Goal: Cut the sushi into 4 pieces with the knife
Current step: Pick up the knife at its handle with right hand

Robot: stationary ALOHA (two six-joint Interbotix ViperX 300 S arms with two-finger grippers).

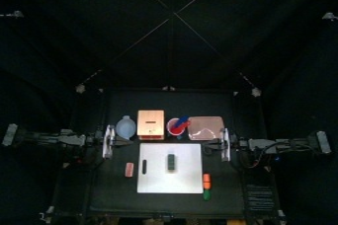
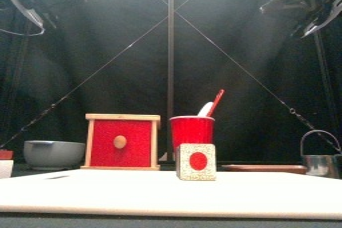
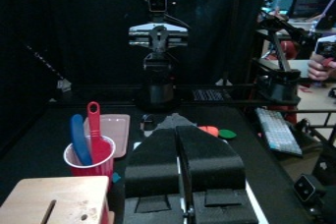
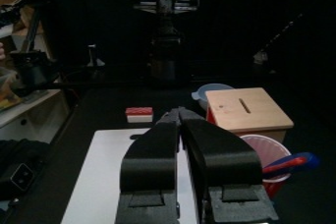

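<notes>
the left gripper [image 1: 109,142] hangs off the table's left side, at 10 o'clock from the white cutting board [image 1: 188,172], with its two jaws pressed together on nothing. the right gripper [image 1: 227,146] hangs across from it, between 2 and 3 o'clock from the board, its jaws likewise closed and empty. both are well apart from the task's things.

the sushi roll [image 1: 173,160] lies whole at the middle of the board, its length running from 6 to 12 o'clock. in the front view its near end shows as a pale square face with a red round centre.

the red cup [image 1: 177,127] stands upright at 12 o'clock from the board, just behind its back edge. the blue knife [image 3: 77,135] and the red knife [image 3: 93,120] stand in the cup, handles up and leaning.

the wooden box [image 1: 152,125] sits at 11 o'clock, just beside the cup, its red drawer front facing the table's front. the blue-grey bowl [image 1: 126,128] is past the box, toward 10 o'clock. the pink tray [image 1: 205,126] lies flat at 1 o'clock, next to the cup.

a small red and white toy [image 1: 129,170] lies on the table at 9 o'clock, just off the board's left edge. an orange-red toy [image 1: 208,182] lies at 4 o'clock and a green toy [image 1: 208,195] at 5 o'clock, both just off the board's right edge. a small metal pail [image 2: 321,159] stands at the far right in the front view.
</notes>
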